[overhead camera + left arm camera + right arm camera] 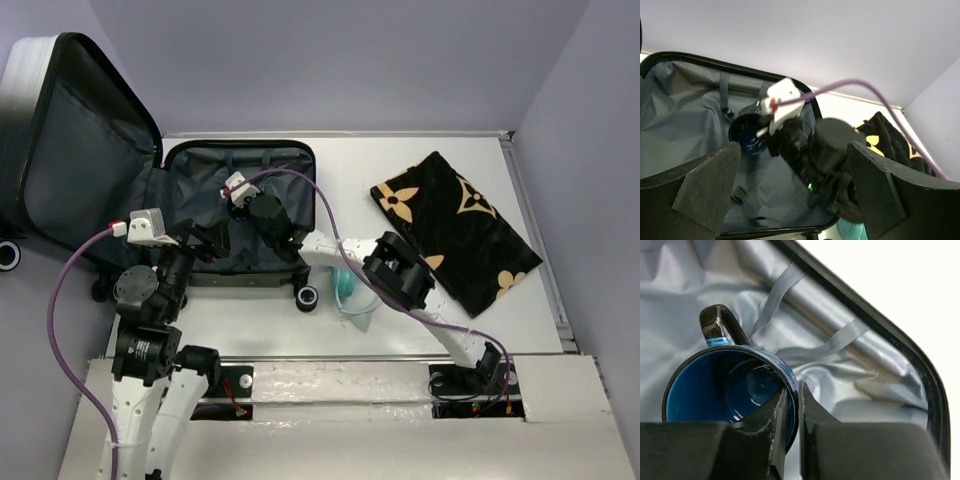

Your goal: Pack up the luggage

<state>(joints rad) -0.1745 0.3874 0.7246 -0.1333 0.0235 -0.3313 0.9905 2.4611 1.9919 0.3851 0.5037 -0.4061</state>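
Right wrist: right pincer (792,407) tight on blue mug (705,395) rim, inside open luggage (850,372).

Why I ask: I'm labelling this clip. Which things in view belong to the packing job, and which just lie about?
In the job: open hard-shell suitcase with grey lining; blue glazed mug with dark handle, inside it; right gripper, pinching the mug's rim; left gripper, open.
Lying about: black cloth with tan flowers, on the table; teal item, half hidden under the right arm.
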